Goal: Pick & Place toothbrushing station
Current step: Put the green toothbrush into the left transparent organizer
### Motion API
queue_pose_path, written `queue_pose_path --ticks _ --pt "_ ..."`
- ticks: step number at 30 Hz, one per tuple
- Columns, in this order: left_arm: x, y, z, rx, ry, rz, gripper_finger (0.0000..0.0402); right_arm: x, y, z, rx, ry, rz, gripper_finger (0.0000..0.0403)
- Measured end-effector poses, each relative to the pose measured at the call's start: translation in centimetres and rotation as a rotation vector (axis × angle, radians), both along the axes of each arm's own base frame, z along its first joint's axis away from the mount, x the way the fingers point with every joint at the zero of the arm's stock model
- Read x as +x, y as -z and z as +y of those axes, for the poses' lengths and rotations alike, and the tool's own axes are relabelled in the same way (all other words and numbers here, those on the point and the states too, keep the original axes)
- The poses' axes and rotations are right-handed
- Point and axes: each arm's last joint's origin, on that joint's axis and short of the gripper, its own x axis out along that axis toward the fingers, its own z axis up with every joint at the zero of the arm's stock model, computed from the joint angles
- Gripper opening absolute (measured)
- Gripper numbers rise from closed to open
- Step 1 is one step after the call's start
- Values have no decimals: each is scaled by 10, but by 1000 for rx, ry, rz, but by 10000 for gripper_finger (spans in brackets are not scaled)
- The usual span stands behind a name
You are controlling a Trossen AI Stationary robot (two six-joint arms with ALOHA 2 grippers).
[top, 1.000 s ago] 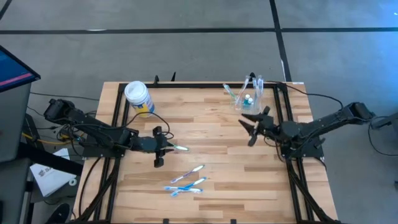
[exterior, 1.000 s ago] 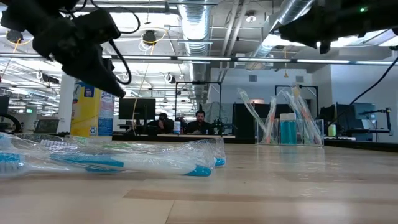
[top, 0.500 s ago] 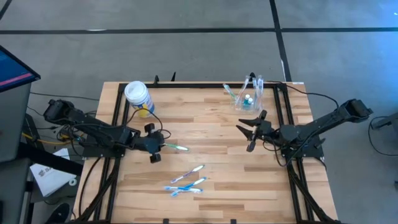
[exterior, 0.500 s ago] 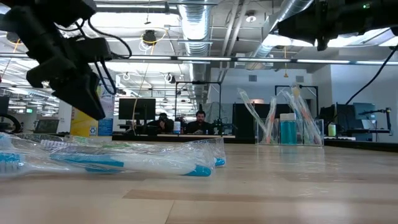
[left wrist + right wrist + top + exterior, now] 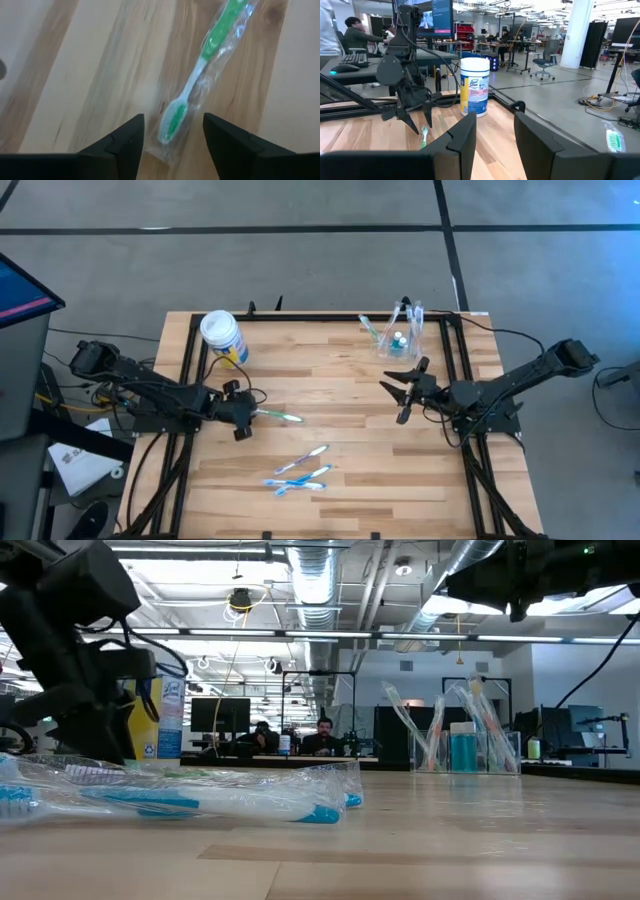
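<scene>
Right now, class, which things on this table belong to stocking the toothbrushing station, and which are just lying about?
Belong to the job:
- clear cup, already holding brushes
- green wrapped toothbrush, lying between the open left gripper fingers
- blue wrapped toothbrushes
- right gripper, open, waiting

Lying about:
- wipes canister

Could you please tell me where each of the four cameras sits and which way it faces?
High view: above, looking straight down; both arms, left gripper, right gripper.
Low view: table height, looking across wrapped toothbrushes into the room; left arm at left.
Left wrist view: looks down between open fingers at the green toothbrush.
Right wrist view: looks across the table to the left gripper and wipes canister.
Shared: the green toothbrush shows in the high and both wrist views.
</scene>
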Motion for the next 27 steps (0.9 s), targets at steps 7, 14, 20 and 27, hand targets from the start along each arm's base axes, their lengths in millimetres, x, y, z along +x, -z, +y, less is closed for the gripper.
queue_pose_path --ticks 7,14,20,27 --pt "-6 7 1 15 12 20 204 0 0 0 2 0 0 122" --pt "-7 8 0 -23 28 35 188 0 0 0 1 0 2 121" --pt "-8 9 0 -67 -19 31 153 0 0 0 1 0 2 121" --pt "-8 9 -1 -120 -26 41 104 0 0 0 1 0 3 121"
